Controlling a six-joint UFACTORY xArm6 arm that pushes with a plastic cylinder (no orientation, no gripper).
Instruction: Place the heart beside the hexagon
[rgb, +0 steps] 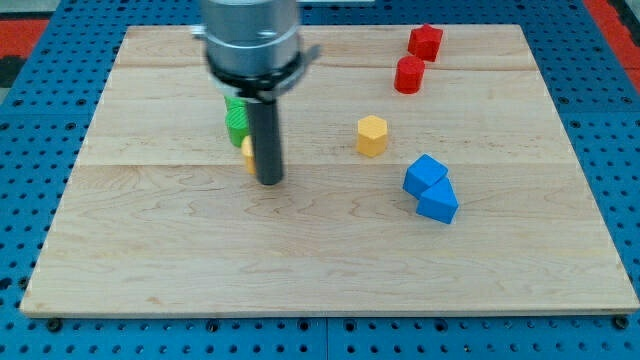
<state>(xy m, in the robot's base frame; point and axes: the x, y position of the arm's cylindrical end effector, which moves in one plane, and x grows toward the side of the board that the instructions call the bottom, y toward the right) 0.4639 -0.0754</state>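
In the camera view, the wooden surface (330, 260) is seen with my tip (270, 181) set down left of centre. No pincer is carried, so no pincer state can be told. A yellow block (247, 154), its shape mostly hidden by the rod, is touched just left of my tip; a green block (236, 121) lies just beyond it. The yellow hexagon (372, 135) stands well apart to the right. Two red blocks (418, 58) sit far right, and two blue blocks (431, 188) touch nearer.
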